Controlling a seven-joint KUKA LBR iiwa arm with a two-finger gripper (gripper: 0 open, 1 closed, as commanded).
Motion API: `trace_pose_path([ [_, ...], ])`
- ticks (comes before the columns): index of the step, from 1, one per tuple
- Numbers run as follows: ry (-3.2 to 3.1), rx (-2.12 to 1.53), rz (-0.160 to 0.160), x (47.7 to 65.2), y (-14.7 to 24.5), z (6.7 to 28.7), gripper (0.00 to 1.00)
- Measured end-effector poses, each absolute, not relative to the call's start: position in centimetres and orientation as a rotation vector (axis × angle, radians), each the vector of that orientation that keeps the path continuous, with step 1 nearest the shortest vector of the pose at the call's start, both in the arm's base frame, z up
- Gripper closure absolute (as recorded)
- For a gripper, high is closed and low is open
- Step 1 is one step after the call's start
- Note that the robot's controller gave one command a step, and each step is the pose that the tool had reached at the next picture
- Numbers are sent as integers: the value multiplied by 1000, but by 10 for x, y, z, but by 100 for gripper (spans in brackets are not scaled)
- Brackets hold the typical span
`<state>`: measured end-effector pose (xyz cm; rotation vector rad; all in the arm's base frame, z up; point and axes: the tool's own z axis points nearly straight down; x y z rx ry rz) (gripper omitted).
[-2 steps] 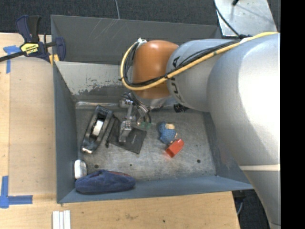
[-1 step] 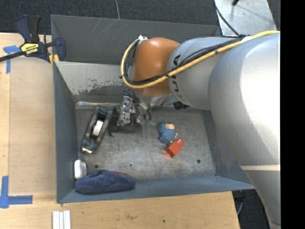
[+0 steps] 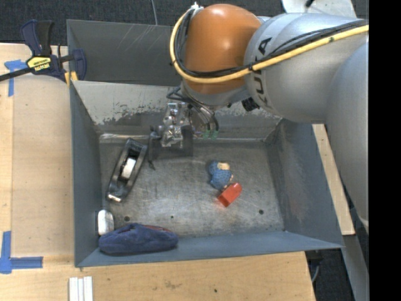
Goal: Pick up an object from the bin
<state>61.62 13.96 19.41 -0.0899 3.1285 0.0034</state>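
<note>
My gripper (image 3: 173, 133) hangs over the back of the bin floor, close to the rear wall, a little left of centre. Nothing shows between its fingers. A black tape dispenser (image 3: 126, 170) with a white roll lies on the floor to its lower left, a short gap away. A small blue object (image 3: 218, 175) and a red block (image 3: 229, 194) touching it lie to the gripper's lower right, near the middle of the floor.
A dark blue cloth (image 3: 138, 239) is bunched along the front wall at the left. A small white and silver object (image 3: 104, 221) sits in the front left corner. The arm's orange cover hangs above the rear wall.
</note>
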Motion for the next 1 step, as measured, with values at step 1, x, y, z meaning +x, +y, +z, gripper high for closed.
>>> trace_pose_path([
  [1,3130,-27,4,618,138,251,100],
])
